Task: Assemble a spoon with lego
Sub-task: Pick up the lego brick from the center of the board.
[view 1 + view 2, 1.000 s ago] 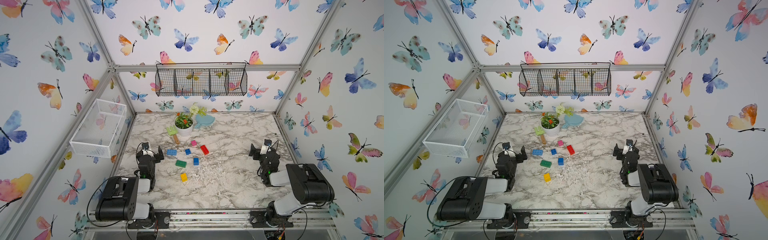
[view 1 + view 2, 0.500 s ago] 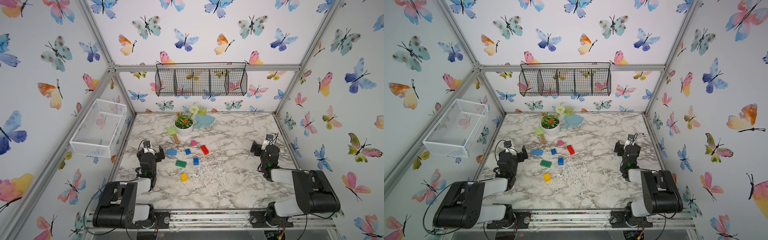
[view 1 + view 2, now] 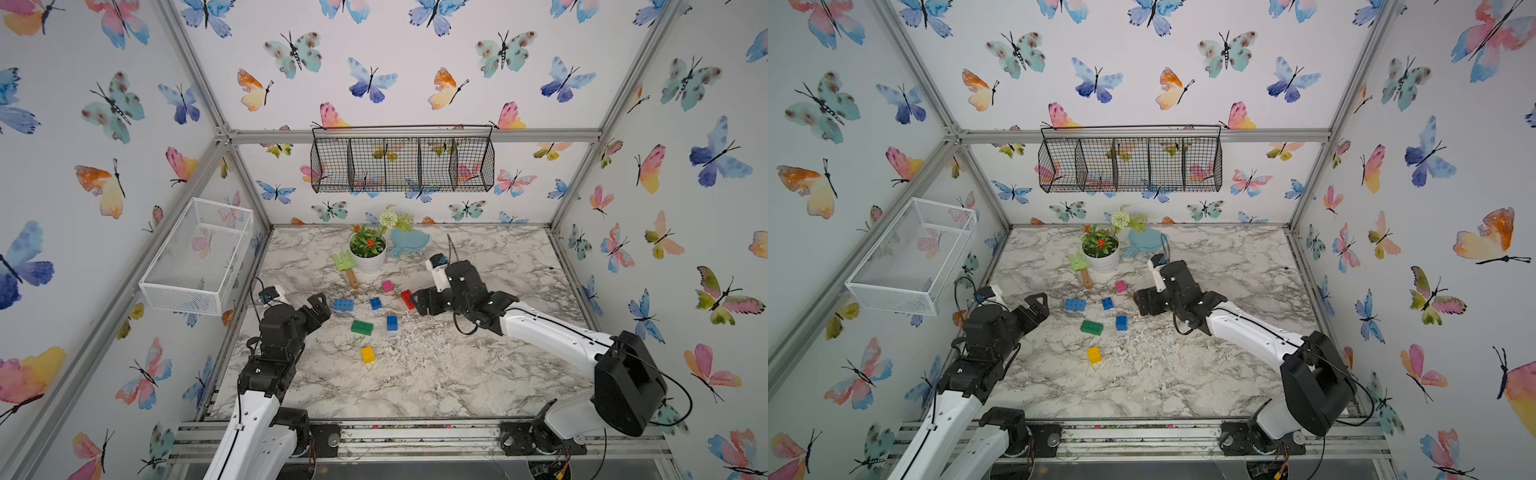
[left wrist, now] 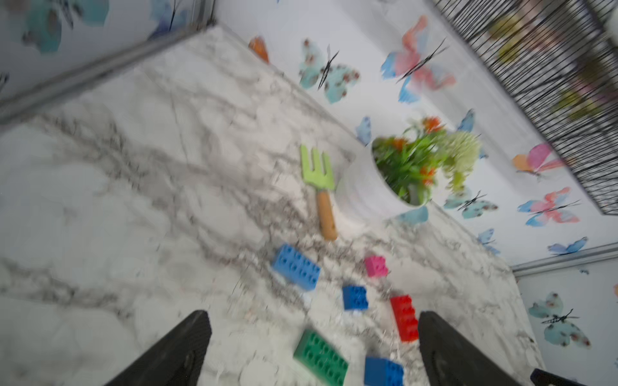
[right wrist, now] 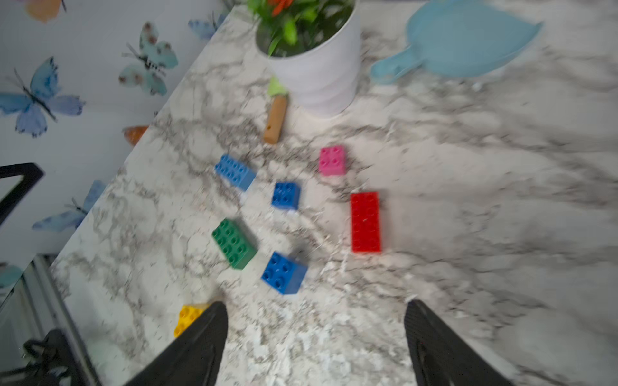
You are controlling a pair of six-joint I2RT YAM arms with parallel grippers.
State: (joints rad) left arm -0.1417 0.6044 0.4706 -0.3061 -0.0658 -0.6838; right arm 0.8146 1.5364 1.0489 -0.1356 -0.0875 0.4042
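— Marble tabletop (image 3: 415, 374) is carrying the lego (image 3: 392, 323), we're seeing: seven bricks lying loose and apart, in front of the potted plant (image 3: 368, 249).
— We're agreeing. Left gripper (image 3: 322, 309) is hovering, jaws spread wide, beside the light-blue brick (image 3: 343, 304); right gripper (image 3: 417, 302) is hanging just by the red brick (image 3: 405, 298), jaws parted, gripping nothing.

Seven plastic bricks lie scattered on the marble table (image 3: 478, 374). The long light-blue brick (image 3: 343, 304) is leftmost, and the small dark-blue brick (image 3: 375, 303) sits right of it. The pink brick (image 3: 387, 286) is behind and the long red brick (image 3: 406, 299) farthest right. In front lie the green brick (image 3: 361, 327) and the second dark-blue brick (image 3: 392, 323), with the yellow brick (image 3: 368, 354) nearest. At the back the green toy rake (image 3: 348, 266) leans by the white flowerpot (image 3: 368, 259), and the pale-blue dish (image 3: 409, 241) lies behind that.
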